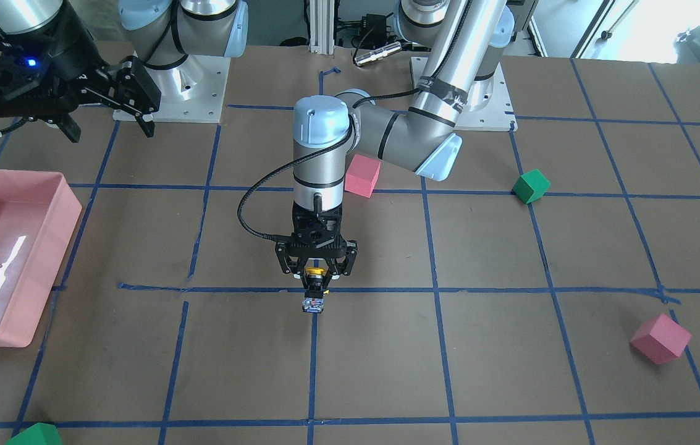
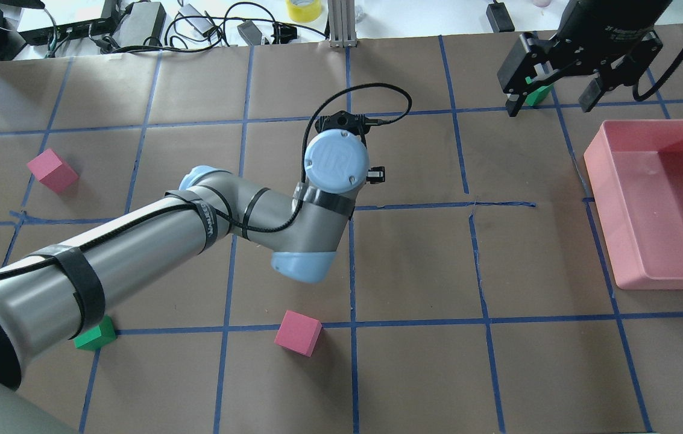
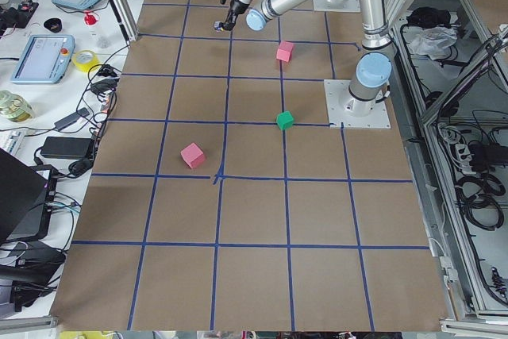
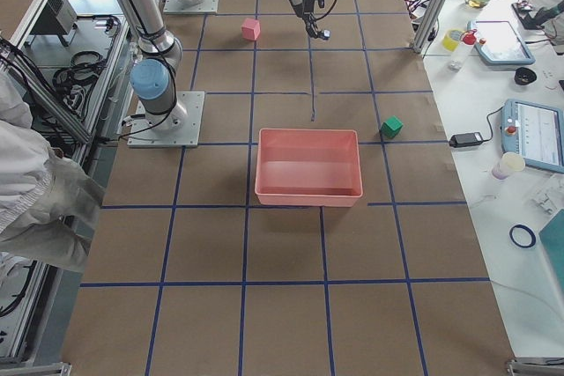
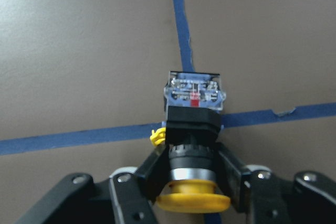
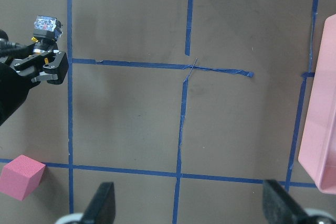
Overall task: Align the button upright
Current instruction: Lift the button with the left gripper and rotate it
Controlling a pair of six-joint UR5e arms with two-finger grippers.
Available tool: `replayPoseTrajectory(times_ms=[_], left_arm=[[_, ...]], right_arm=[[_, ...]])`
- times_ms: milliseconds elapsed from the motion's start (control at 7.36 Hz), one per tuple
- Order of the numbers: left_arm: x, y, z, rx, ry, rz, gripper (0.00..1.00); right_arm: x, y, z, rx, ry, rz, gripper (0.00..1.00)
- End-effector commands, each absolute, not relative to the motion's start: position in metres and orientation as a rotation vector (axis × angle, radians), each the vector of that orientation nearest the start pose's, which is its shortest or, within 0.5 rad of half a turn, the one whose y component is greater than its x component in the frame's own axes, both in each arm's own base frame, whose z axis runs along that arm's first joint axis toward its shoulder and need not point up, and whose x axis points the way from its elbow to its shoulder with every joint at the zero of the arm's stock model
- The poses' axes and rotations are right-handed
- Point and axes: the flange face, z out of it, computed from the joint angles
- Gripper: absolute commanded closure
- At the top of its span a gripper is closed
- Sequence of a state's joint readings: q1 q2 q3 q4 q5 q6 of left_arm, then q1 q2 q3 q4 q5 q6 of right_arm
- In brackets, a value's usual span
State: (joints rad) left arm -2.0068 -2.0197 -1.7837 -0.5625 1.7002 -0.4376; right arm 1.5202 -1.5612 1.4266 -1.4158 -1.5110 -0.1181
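Left end effector (image 1: 316, 279) clamped on push-button (image 5: 192, 119) collar, yellow cap up, terminal base down above blue tape line (image 5: 79, 139). Tilt gripper sideways, seat base flat on surface (image 1: 387, 346), release gently. Right end effector (image 1: 110, 123) spread.

**Overhead view.** The left arm (image 2: 136, 241) enters from the lower left. Its blue-capped wrist (image 2: 336, 161) hides the left claw beneath it. The right claw (image 2: 550, 105) hangs at upper right with fingers spread, and a green cube (image 2: 538, 95) shows in the gap. The pink tray (image 2: 612, 199) lies to that claw's right, nearer the camera. On the table (image 2: 413, 271), one pink cube (image 2: 298, 333) sits on the hidden claw's near side and another pink cube (image 2: 52, 170) well to its left. A second green cube (image 2: 95, 334) is partly covered by the arm.
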Motion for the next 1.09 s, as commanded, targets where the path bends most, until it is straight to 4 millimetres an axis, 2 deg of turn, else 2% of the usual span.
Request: replayPoseTrajectory(times_ms=[0, 136, 272, 408, 543, 815, 951], left_arm=[[-0.365, -0.541, 0.285, -0.437, 3.23, -0.162, 0.97], [-0.345, -0.558, 0.29, -0.751, 3.25, 0.049, 0.95], [-0.329, -0.571, 0.281, -1.032, 3.278, 0.287, 0.98], [-0.328, -0.573, 0.27, -1.209, 3.206, 0.396, 1.0], [-0.334, -0.574, 0.26, -1.36, 3.15, 0.506, 1.0], [-0.337, -0.581, 0.255, -1.511, 3.112, 0.646, 1.0], [-0.314, -0.589, 0.249, -1.624, 3.072, 0.728, 1.0]], right_arm=[[0.114, -0.497, 0.539, -0.103, 3.078, 0.023, 0.0], [0.114, -0.497, 0.539, -0.103, 3.078, 0.023, 0.0], [0.114, -0.497, 0.538, -0.103, 3.078, 0.025, 0.0], [0.114, -0.497, 0.538, -0.103, 3.078, 0.025, 0.0], [0.114, -0.497, 0.538, -0.103, 3.078, 0.025, 0.0], [0.113, -0.497, 0.537, -0.1, 3.078, 0.03, 0.0], [0.112, -0.497, 0.536, -0.096, 3.078, 0.032, 0.0]])
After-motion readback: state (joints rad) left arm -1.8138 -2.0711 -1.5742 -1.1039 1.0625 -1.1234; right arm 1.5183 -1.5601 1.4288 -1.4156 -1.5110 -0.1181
